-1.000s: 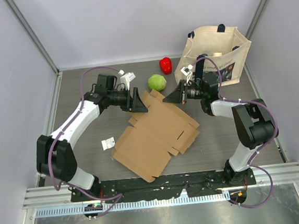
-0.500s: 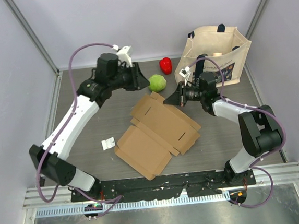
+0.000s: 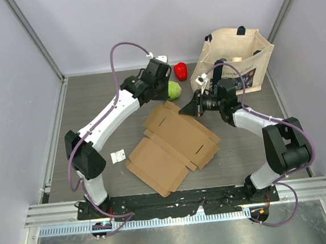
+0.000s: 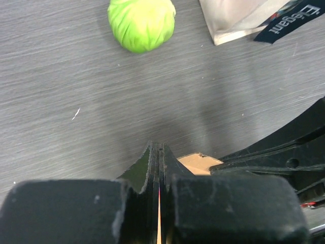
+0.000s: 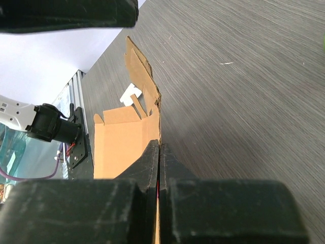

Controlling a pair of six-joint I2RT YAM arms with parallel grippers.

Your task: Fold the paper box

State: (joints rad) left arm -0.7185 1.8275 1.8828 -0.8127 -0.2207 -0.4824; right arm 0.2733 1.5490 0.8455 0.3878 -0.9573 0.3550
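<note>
The box [image 3: 173,141] is in the middle of the desk [image 3: 91,105], its far side held up, a white scrap [image 3: 117,155] just left of it. My right end effector [image 3: 193,109] is pinched shut on the box's far right edge. My left end effector [image 4: 159,148] is closed tight over the far corner; I cannot tell if it holds card. Behind sit a green ball [image 4: 142,23], a red pepper [image 3: 180,71] and a bag [image 3: 234,53].

Far-left corner of desk [image 3: 84,97] open; left arm [image 3: 108,116] slants across the left half. Far-right corner blocked: bag [image 3: 236,50], pepper [image 3: 180,71], green ball [image 3: 176,91] close together. Centre filled by box [image 3: 171,147], scrap [image 3: 118,156] beside it.
</note>
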